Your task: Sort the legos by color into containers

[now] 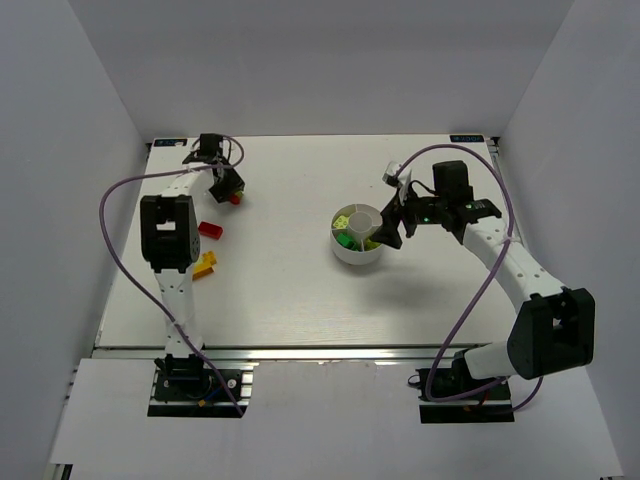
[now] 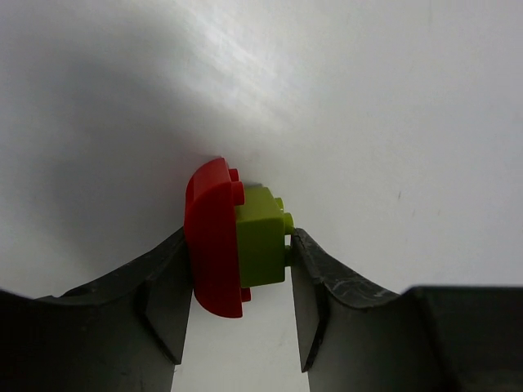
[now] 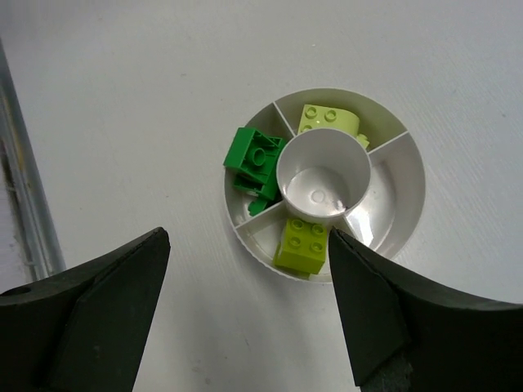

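Green plastic bricks [image 3: 255,159] in three wedges of round white dish [image 3: 400,175]; left hand [image 2: 241,245] pinching joined red-and-lime bricks [image 2: 214,237], right hand [image 3: 248,241] spread; loose red and yellow bricks [image 1: 210,230] unsorted.

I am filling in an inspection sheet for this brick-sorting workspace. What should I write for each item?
Surface: white table, matte.
Job's things: the dish holds a dark green brick, a pale green brick and a lime brick, each in its own wedge; the centre cup is empty. On the table: a red brick, yellow and orange bricks, a joined red and lime pair.
Clutter: nothing seen.
Claws: left claw flanks the joined pair, grip uncertain; right claw open, empty, near the dish.
Cables: purple cables loop along each arm.
Surroundings: white walls on three sides.
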